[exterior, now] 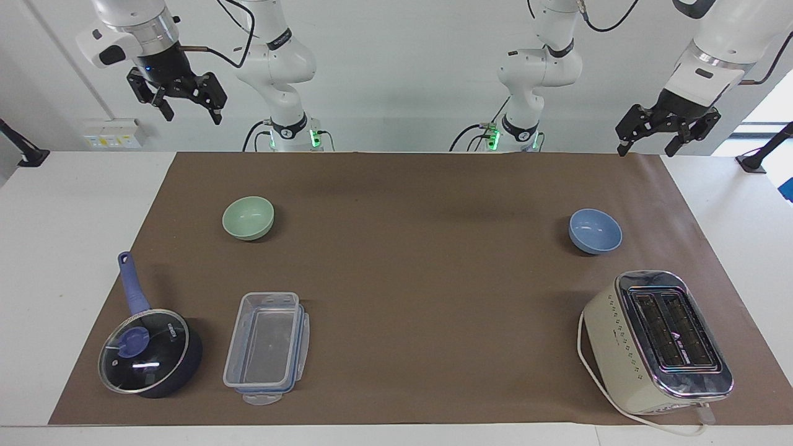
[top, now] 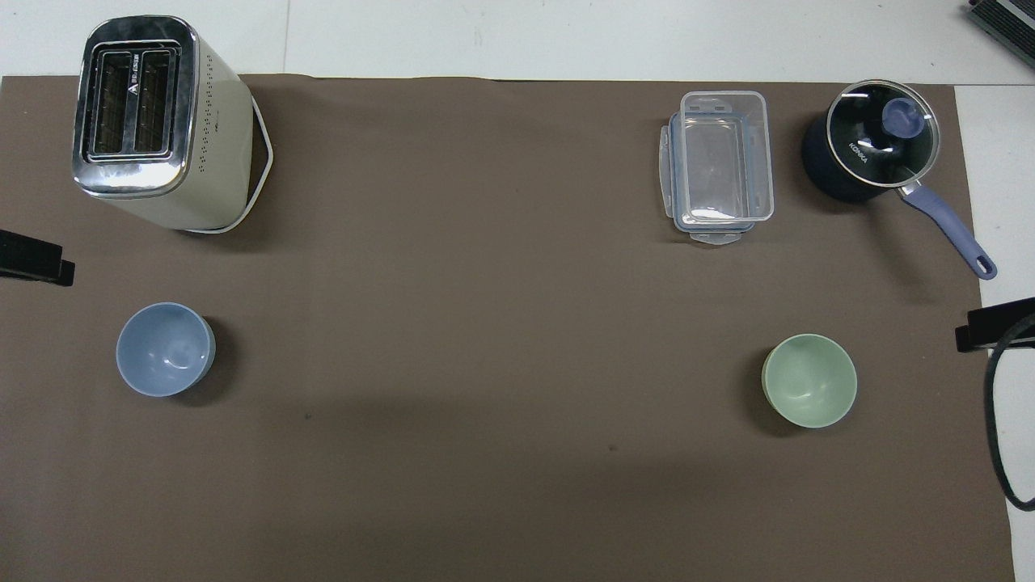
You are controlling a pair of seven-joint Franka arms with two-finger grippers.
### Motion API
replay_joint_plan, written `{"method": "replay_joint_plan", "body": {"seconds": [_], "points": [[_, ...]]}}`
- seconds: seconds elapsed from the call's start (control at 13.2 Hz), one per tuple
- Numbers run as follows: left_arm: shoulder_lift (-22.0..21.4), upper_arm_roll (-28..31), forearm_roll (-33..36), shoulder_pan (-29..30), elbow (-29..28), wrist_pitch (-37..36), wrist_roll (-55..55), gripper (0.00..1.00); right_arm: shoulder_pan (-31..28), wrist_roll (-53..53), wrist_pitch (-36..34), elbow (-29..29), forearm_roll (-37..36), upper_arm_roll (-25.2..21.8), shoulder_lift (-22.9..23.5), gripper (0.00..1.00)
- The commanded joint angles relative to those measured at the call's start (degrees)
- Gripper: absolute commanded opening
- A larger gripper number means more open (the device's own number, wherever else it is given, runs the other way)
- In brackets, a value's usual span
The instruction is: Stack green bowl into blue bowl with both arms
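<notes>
Facing view: green bowl (exterior: pixel 248 218) lies well below raised right claw (exterior: pixel 189 108)

Legible markings, one item:

1. Glass lid (top: pixel 881 134) of the dark blue saucepan (top: pixel 833 174), upper right of the overhead frame: white capital lettering reading "KONKA", running slantwise across the glass beside the knob.

Present but unreadable: a white logo with small lettering between the slots of the toaster (top: pixel 133 101), upper left of the overhead frame; white print on the lid in the facing frame, lower left.
</notes>
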Motion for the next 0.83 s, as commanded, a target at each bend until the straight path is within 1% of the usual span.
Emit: {"method": "replay_joint_plan", "body": {"seconds": [0.0, 0.3, 0.38, 0.45, 0.53, 0.68, 0.76], "points": [[-0.9, 0.0, 0.7, -0.1, -1.0, -0.6, -0.4, 1.0, -0.6, -1.5, -1.1, 0.9, 0.0, 0.1, 0.2, 1.0], [-0.9, 0.0, 0.7, -0.5, -0.9, -0.6, -0.2, 1.0, -0.6, -1.6, -1.2, 1.2, 0.1, 0.1, 0.2, 1.0], [-0.9, 0.0, 0.7, -0.5, -0.9, -0.5, -0.2, 1.0, -0.6, -1.6, -1.2, 1.2, 0.9, 0.1, 0.2, 1.0], [-0.9, 0.0, 0.7, -0.5, -0.9, -0.5, -0.2, 1.0, -0.7, -1.6, -1.0, 1.1, 3.1, -0.3, 0.2, 1.0], [-0.9, 0.0, 0.7, -0.5, -0.9, -0.5, -0.2, 1.0, -0.8, -1.3, -0.6, 1.3, 3.1, -0.2, 0.8, 1.0], [-0.9, 0.0, 0.7, -0.4, -0.9, -0.6, -0.2, 1.0, -0.8, -1.0, 3.3, 1.3, 3.2, -0.2, 0.7, 1.0], [-0.9, 0.0, 0.7, -0.2, -0.9, -0.5, -0.2, 1.0, -0.9, -1.3, 3.3, 1.3, 2.8, -0.4, 0.7, 1.0]]}}
